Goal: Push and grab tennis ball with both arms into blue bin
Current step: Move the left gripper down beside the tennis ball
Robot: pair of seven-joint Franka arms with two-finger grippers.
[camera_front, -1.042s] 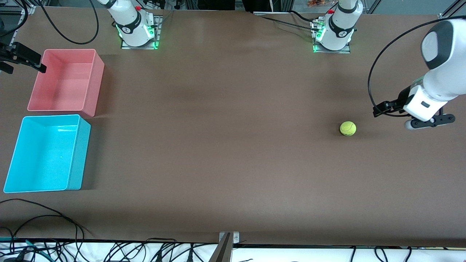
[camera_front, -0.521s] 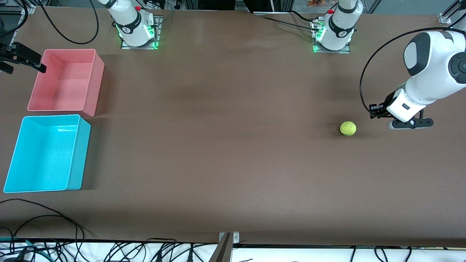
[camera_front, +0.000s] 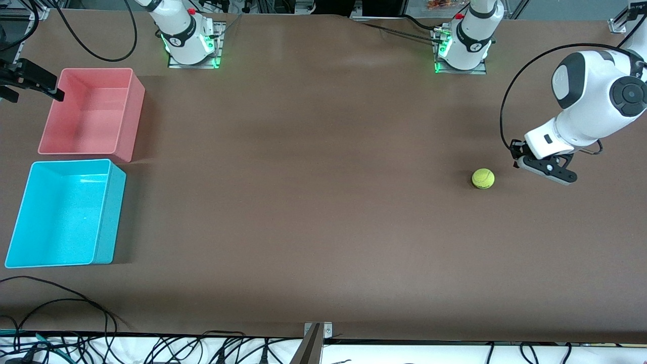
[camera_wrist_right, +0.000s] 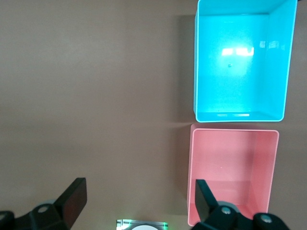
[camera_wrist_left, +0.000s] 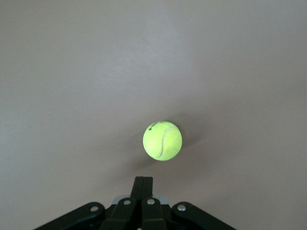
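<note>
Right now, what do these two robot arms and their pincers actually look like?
Both arms are glossy white, rounded segments with dark grey joint caps. The left arm carries a looping black cable and ends in a black two-finger left pincer. The right pincer is black too. Each white base stands on a metal plate with green lights and a small red button.

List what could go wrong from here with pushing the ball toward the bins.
1. The left gripper, fingers shut, sits beside the tennis ball at the left arm's end; an off-centre nudge on a round ball could send it rolling off line.
2. The pink bin stands at the right arm's end with the blue bin right beside it, so a drifting ball may reach the wrong one.
3. The right gripper waits, open, high near the bins; a fast ball could pass it.
</note>
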